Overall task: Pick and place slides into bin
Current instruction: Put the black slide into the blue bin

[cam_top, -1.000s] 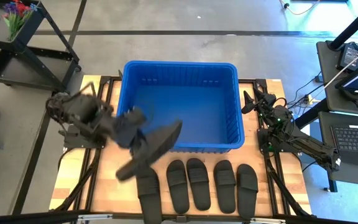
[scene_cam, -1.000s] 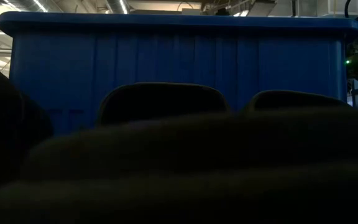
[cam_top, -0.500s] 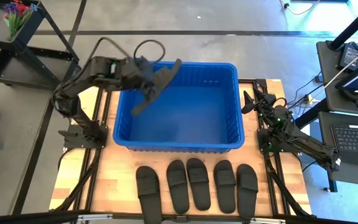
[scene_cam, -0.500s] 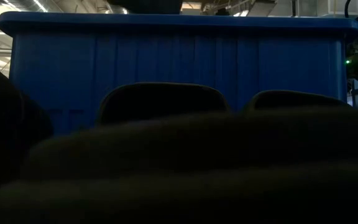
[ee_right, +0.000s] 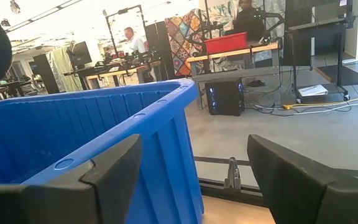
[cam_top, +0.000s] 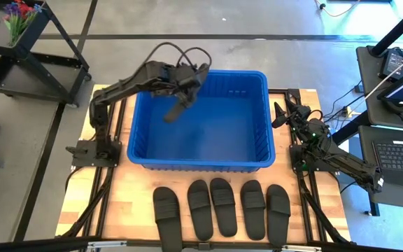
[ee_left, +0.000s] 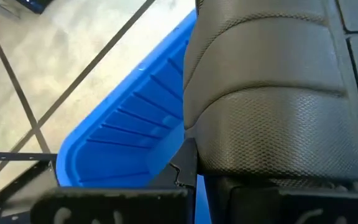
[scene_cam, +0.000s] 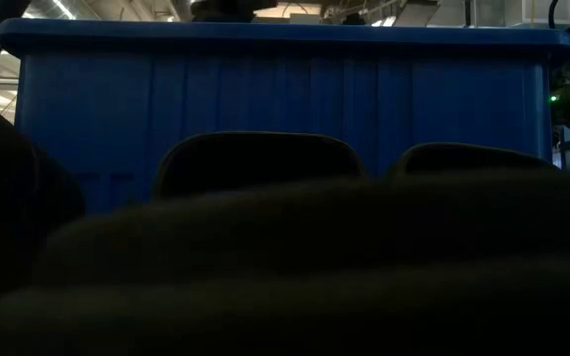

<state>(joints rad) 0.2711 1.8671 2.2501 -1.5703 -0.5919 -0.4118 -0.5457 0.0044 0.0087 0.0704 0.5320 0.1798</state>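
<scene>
The blue bin (cam_top: 208, 159) stands at the table's far middle. My left gripper (cam_top: 187, 82) hangs over the bin's far-left part, shut on a black slide (cam_top: 176, 106) that fills most of the left wrist view (ee_left: 272, 93). Several more black slides (cam_top: 222, 206) lie flat on their soles in a row on the wood in front of the bin; in the low view their straps (scene_cam: 255, 163) stand dark before the bin's wall (scene_cam: 285, 89). My right gripper (cam_top: 280, 115) rests open beside the bin's right wall, with nothing between its fingers (ee_right: 104, 180). My left gripper holds the slide by its upper end (cam_top: 185, 89), coming at it from above on a slant. The gripper itself hides the place of contact. The slide hangs below the fingers, tilted, clear of the bin's floor and walls. In the wrist view its textured surface (ee_left: 260, 162) rises straight from the fingers.
The bin's rim (ee_left: 104, 134) runs below and beside the held slide. Black frame rails (cam_top: 110, 189) run along both sides of the table. A cart with flowers (cam_top: 26, 42) stands off the far left, and desks with laptops (cam_top: 397, 150) off the right.
My left gripper has swung from the bin's near-left corner toward the table's far edge and over the bin's left wall, turning as it went. The slide went with it, from being held slanted over the wood to hanging over the bin's far-left part.
</scene>
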